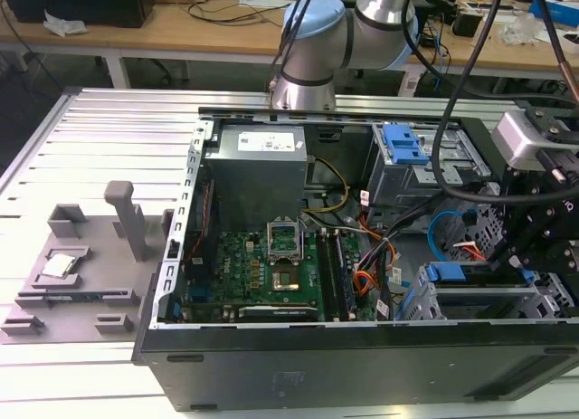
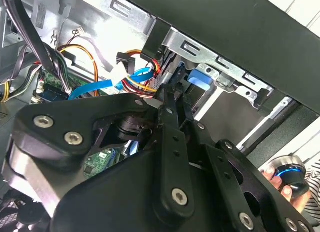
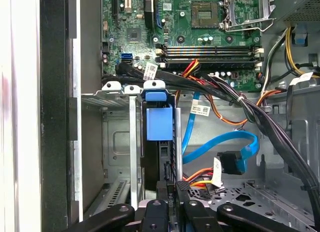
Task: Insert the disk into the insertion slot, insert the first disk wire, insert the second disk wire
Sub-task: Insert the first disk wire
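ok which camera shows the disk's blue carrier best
The first wrist view: the disk's blue carrier faces the camera, sitting in the insertion slot. The second wrist view catches one blue corner; the exterior view, a small blue strip.

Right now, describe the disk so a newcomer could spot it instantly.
Start at the open black computer case and go to its corner nearest the camera on the exterior view's right, where the low grey insertion slot sits. The disk sits in it, marked by a bright blue carrier, unlike the taller cage farther back, which carries a blue latch.
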Tool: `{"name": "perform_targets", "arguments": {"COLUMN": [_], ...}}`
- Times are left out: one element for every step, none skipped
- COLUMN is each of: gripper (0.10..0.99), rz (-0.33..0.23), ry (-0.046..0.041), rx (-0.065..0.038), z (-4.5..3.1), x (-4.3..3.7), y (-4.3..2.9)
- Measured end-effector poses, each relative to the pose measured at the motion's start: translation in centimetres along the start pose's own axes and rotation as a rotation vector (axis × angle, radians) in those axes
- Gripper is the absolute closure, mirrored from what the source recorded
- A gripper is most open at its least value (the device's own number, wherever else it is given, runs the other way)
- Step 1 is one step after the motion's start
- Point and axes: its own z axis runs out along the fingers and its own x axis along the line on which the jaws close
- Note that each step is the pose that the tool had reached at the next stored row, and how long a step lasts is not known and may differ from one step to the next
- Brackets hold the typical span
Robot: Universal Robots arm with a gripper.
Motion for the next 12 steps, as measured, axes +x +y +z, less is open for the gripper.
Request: {"name": "perform_targets", "arguments": {"gripper": [0.906,0.906,0.894,0.831,0.831,0.831,0.831,0.831,0.831,0.831,0.831,0.831], "rz": [0.000,0.000,0.000,0.000,0.000,0.000,0.000,0.000,0.000,0.000,0.000,0.000], "ry": [0.0000,0.0000,-0.0014,-0.0012,-0.0007,-0.0002,0.0001,0.0000,-0.0002,-0.0001,-0.0001,-0.0002], "rx": [0.000,0.000,0.000,0.000,0.000,0.000,0.000,0.000,0.000,0.000,0.000,0.000], "z": [0.01,0.02,0.10,0.09,0.07,0.05,-0.01,-0.59,-1.15,-1.84,-2.40,-2.73], "x": [0.00,0.00,0.00,0.00,0.00,0.01,0.01,0.00,0.00,-0.01,-0.03,-0.04], "y": [0.00,0.00,-0.01,0.00,0.00,0.00,0.00,0.03,0.05,0.09,0.11,0.13]}}
